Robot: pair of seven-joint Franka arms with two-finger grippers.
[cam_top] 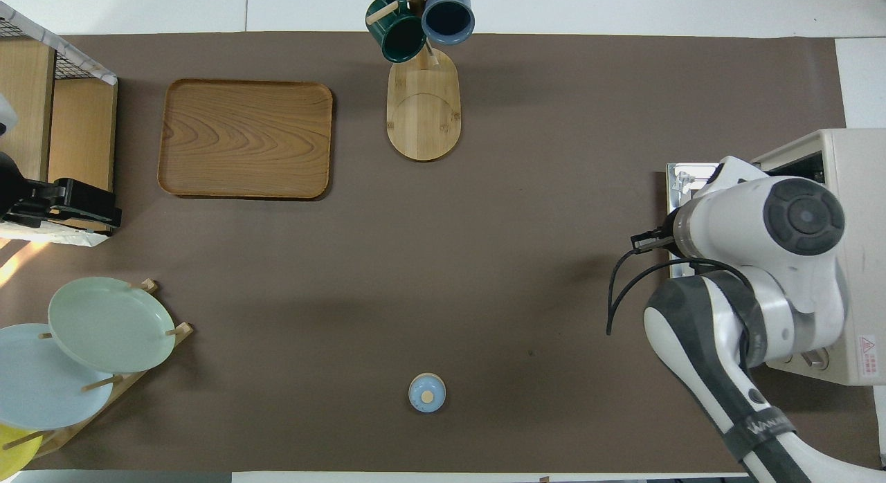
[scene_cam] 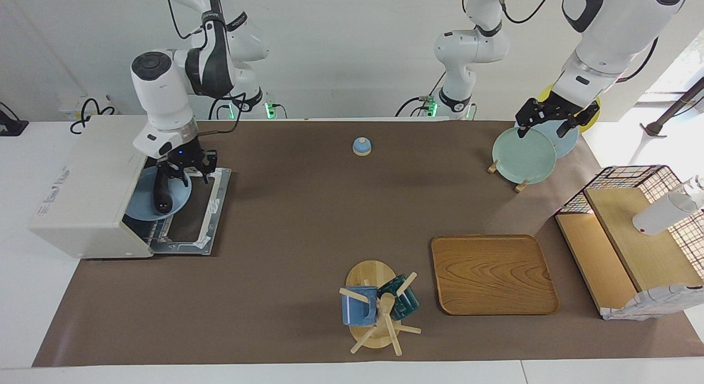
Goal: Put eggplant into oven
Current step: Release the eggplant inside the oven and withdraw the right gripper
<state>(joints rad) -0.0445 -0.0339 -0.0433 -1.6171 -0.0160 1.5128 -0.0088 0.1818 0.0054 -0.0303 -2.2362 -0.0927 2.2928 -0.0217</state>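
Observation:
The off-white oven (scene_cam: 82, 186) (cam_top: 851, 165) stands at the right arm's end of the table, its door (scene_cam: 204, 208) dropped open. A light blue plate (scene_cam: 140, 201) sits in the oven's mouth. The dark eggplant (scene_cam: 163, 196) lies on it. My right gripper (scene_cam: 182, 174) hovers nearly shut by the oven door's outer edge, to the side of the eggplant; I cannot tell whether it touches the eggplant. In the overhead view the right arm hides plate and eggplant. My left gripper (scene_cam: 542, 130) (cam_top: 104, 216) waits open, raised by the plate rack.
A plate rack (scene_cam: 522, 154) (cam_top: 107, 324) and a wire-sided wooden shelf (scene_cam: 627, 246) (cam_top: 55, 109) stand at the left arm's end. A wooden tray (scene_cam: 494, 274) (cam_top: 246, 138), a mug tree (scene_cam: 377, 304) (cam_top: 422, 102) and a small blue bell (scene_cam: 361, 146) (cam_top: 427, 392) sit mid-table.

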